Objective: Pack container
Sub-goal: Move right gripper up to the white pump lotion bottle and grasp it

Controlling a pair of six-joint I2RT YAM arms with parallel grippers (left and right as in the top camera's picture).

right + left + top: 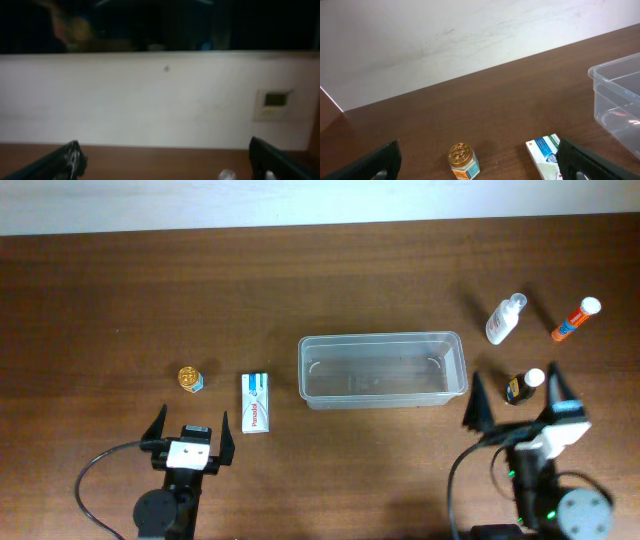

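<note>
The clear plastic container stands empty in the middle of the table; its left corner shows in the left wrist view. A small gold-lidded jar and a white-and-blue box lie left of it, both also in the left wrist view, the jar and the box. A white bottle, an orange tube and a dark bottle with a white cap sit to the right. My left gripper is open, just short of the jar and box. My right gripper is open high above the table.
A pale wall runs behind the table's far edge. The right wrist view is blurred and shows wall, a strip of table and a white bottle cap at the bottom. Cables loop beside both arm bases.
</note>
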